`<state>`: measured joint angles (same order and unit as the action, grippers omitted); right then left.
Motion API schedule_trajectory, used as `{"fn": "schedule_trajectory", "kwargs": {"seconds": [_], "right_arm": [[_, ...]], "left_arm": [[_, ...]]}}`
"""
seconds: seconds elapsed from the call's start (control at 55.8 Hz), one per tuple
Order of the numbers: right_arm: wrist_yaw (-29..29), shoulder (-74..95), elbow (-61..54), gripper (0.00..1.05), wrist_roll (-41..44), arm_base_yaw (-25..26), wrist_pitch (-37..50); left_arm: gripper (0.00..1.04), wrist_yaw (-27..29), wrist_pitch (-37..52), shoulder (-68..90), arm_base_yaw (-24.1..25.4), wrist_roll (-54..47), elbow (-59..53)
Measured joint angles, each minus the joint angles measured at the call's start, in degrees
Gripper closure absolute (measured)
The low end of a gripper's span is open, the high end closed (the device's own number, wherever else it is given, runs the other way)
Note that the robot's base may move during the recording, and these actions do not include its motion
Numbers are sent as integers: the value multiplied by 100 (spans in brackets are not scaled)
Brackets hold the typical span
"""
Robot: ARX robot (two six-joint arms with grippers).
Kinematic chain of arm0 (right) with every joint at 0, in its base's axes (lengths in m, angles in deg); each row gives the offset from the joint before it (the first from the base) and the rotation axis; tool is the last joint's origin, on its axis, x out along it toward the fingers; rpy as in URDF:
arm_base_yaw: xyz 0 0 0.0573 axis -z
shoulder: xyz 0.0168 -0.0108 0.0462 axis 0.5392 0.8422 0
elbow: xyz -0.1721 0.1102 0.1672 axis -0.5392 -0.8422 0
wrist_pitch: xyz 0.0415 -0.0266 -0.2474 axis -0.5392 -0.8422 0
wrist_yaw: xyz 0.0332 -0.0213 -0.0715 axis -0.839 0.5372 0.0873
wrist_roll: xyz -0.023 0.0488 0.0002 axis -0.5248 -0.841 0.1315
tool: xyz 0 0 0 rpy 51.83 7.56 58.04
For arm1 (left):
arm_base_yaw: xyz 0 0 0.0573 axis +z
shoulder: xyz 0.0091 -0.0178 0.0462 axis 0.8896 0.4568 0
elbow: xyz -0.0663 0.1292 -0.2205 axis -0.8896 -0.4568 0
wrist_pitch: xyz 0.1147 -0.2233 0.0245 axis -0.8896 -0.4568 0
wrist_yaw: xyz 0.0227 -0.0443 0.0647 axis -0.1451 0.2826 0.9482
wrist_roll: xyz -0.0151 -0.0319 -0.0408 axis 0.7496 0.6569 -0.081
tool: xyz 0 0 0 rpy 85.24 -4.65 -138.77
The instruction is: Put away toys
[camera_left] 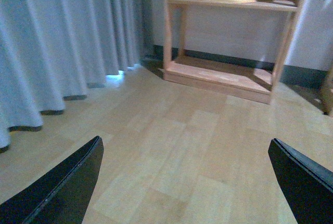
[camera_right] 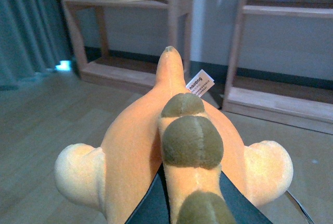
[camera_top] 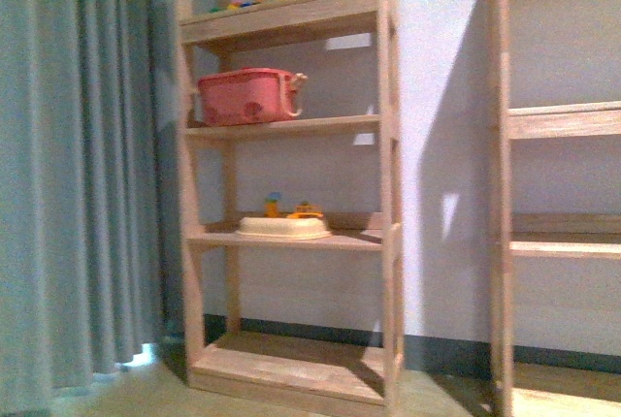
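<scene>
Right gripper [camera_right: 193,211]: black fingers clamped on the soft orange-yellow plush toy [camera_right: 132,146], held above the pale plank floor [camera_right: 47,125]. The plush is rounded and tapers to a point, with olive-brown oval patches along its ridge and a white fabric label [camera_right: 200,83]. Left gripper [camera_left: 179,193]: spread wide, nothing between its black fingers. Front view: plain wooden shelf unit [camera_top: 388,145], pink plastic basket [camera_top: 247,95] at 11 o'clock, cream oval base [camera_top: 284,228] at 7, pleated grey-blue curtain [camera_top: 78,175] at 9.
</scene>
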<state>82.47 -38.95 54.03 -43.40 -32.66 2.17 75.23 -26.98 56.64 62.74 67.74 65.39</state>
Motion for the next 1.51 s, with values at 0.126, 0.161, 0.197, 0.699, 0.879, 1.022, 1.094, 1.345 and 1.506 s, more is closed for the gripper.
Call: {"fn": "schedule_trajectory", "kwargs": {"seconds": [0.126, 0.161, 0.197, 0.699, 0.879, 1.022, 1.094, 1.345, 1.506], "right_arm": [[17, 0, 0, 98, 2, 0, 0], [17, -2, 0, 98, 0, 4, 2], [20, -2, 0, 98, 0, 2, 0], [-17, -2, 0, 98, 2, 2, 0], [-7, -2, 0, 98, 0, 2, 0], [-7, 0, 0, 98, 0, 2, 0], [-7, -2, 0, 98, 2, 2, 0], [-7, 0, 0, 98, 0, 2, 0], [-4, -2, 0, 98, 2, 2, 0]], "left_arm": [[6, -4, 4, 0, -2, -2, 0], [6, -9, 4, 2, -7, -2, 0], [6, -11, 4, 2, -7, -2, 0], [6, 0, 4, 0, -7, -2, 0], [6, 0, 4, 0, -7, -2, 0], [6, 0, 4, 0, -7, -2, 0], [6, 0, 4, 0, -7, -2, 0], [6, 0, 4, 0, -7, -2, 0], [6, 0, 4, 0, -7, -2, 0]]}}
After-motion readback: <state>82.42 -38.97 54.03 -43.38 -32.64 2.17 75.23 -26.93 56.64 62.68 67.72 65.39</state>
